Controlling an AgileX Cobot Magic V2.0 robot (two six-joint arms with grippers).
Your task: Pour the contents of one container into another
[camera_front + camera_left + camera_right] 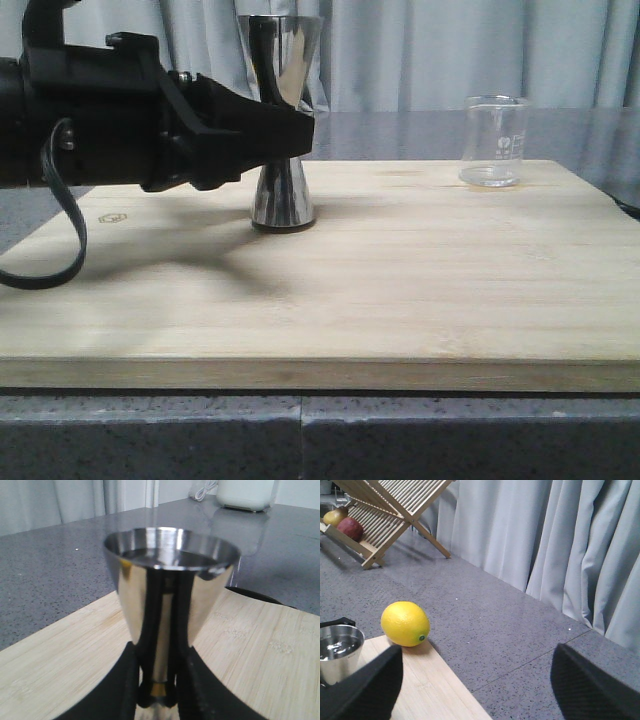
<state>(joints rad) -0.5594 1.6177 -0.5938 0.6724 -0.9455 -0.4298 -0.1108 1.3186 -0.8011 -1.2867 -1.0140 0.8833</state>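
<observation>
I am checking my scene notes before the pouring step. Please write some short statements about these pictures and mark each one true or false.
1. The tall shiny steel hourglass-shaped jigger stands upright on the pale wooden board. True.
2. The small clear glass beaker lies on its side. False: it stands upright.
3. The left gripper has its fingers around the jigger's waist. True.
4. The right gripper holds the yellow lemon. False: its fingers are apart and hold nothing.

Jigger [283,120] waist hidden behind left gripper [300,135], centre frame. Left arm cut off at left edge. Beaker [493,141] markings illegible.
</observation>
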